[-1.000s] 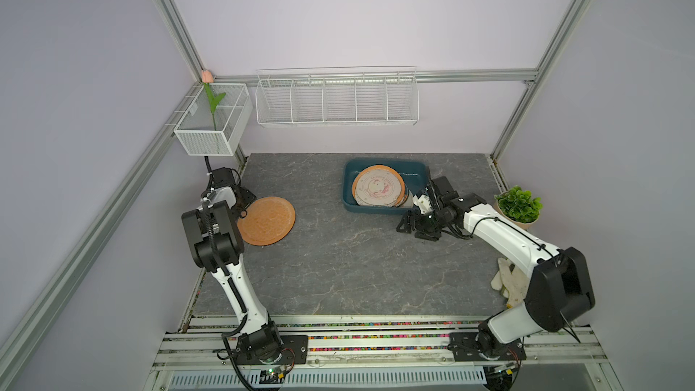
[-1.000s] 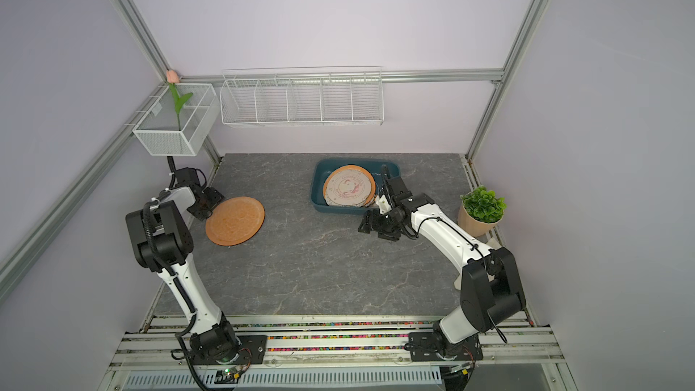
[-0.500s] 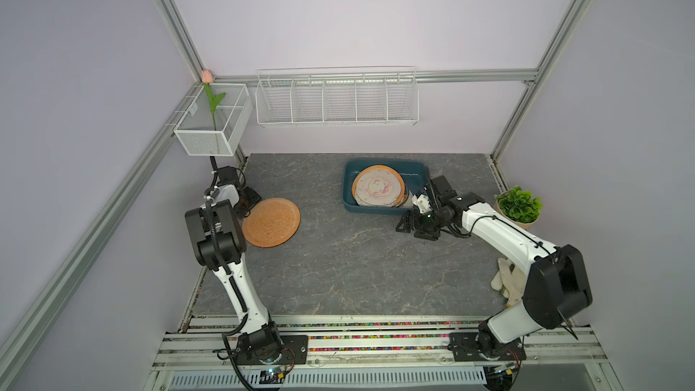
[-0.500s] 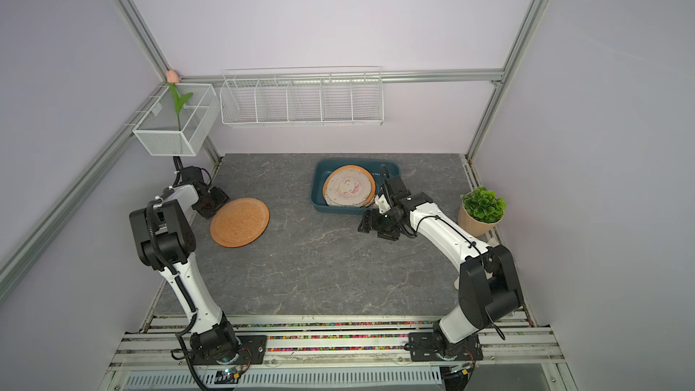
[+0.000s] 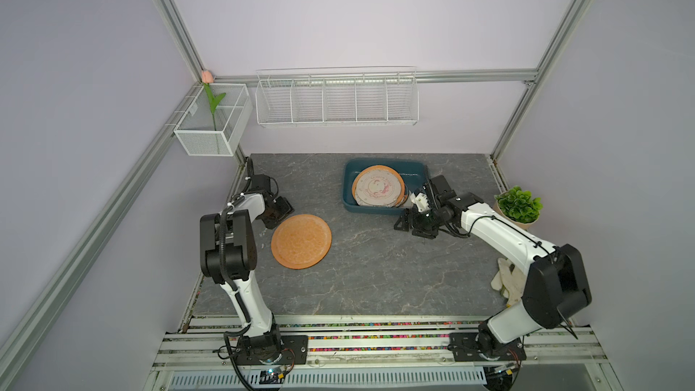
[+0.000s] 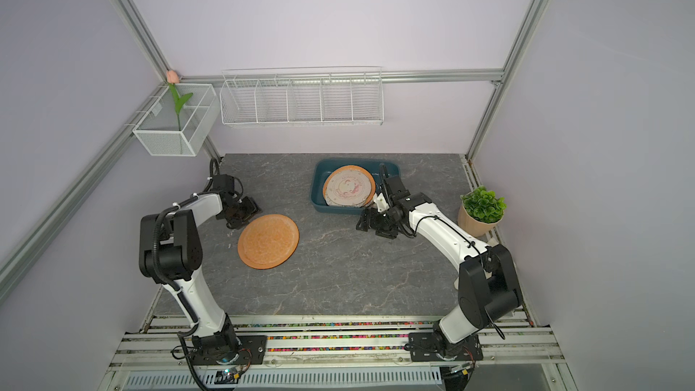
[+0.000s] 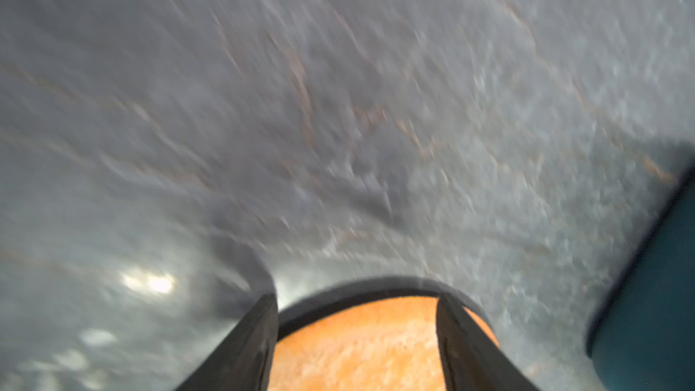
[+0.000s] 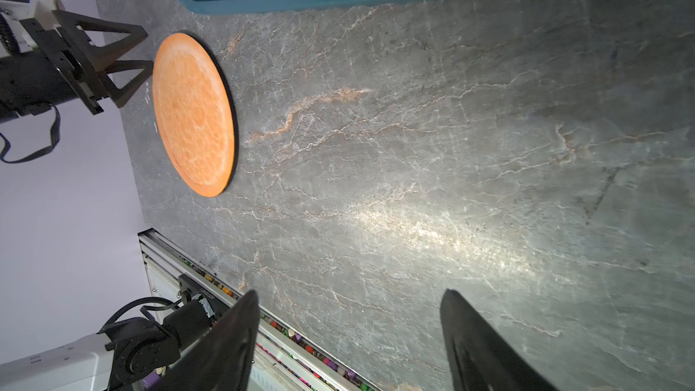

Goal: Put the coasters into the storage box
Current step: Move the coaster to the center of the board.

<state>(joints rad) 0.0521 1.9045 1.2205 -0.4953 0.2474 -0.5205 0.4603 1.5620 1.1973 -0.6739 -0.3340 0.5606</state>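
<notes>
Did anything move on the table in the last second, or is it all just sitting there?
The left gripper swung out from the back left corner toward the middle of the table, and the orange coaster slid the same way at its open jaws. The right gripper, the storage box and the coasters stacked in it stayed put.

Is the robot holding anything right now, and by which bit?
Nothing is held. The left gripper is open at the edge of the orange coaster, which lies flat on the table. The right gripper is open and empty.
</notes>
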